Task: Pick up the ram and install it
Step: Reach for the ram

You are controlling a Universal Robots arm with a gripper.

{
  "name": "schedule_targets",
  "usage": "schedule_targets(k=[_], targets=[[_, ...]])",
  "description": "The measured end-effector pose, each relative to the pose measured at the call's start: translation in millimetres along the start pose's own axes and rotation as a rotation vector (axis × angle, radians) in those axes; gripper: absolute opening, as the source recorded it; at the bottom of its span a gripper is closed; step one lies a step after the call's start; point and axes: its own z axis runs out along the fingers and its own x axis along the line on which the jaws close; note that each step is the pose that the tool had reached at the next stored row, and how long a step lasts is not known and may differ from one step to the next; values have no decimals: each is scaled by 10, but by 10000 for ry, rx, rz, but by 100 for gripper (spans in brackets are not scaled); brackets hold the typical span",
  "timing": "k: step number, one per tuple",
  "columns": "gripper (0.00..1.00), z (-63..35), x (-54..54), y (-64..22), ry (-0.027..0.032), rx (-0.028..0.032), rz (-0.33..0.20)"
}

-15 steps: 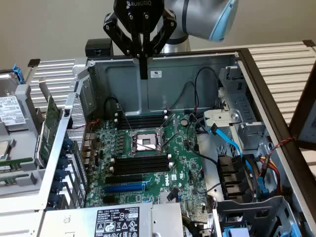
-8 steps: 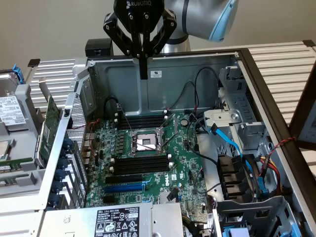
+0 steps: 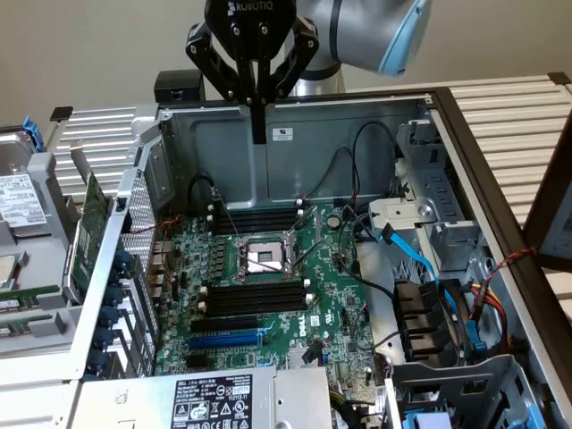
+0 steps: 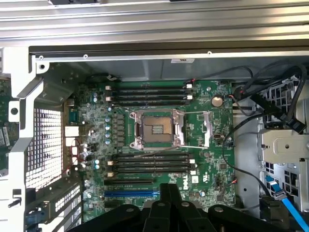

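Observation:
My gripper [image 3: 258, 132] hangs shut high over the open computer case, above the back edge of the motherboard [image 3: 331, 295], with nothing between its fingers. In the wrist view its black fingers [image 4: 161, 208] meet over the board's near edge. Two banks of long black memory slots flank the CPU socket [image 3: 261, 259]: one bank [image 3: 255, 217] behind it, one [image 3: 253, 298] in front. All look empty. A narrow green board strip [image 3: 25, 294], which looks like the ram, lies outside the case at the exterior view's left edge, far from the gripper.
A larger green expansion card [image 3: 85, 234] stands upright by the case's perforated bracket wall [image 3: 138, 223]. A blue slot [image 3: 228, 340] lies in front of the lower bank. Black and blue cables [image 3: 420, 259] and drive cages fill the exterior view's right. A hard drive [image 3: 18, 201] lies at the left.

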Motion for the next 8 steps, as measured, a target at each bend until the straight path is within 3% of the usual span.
schedule_targets(k=[4, 8], targets=[[10, -1, 94, -6, 6, 0, 1], [10, -3, 270, -17, 6, 0, 1]])
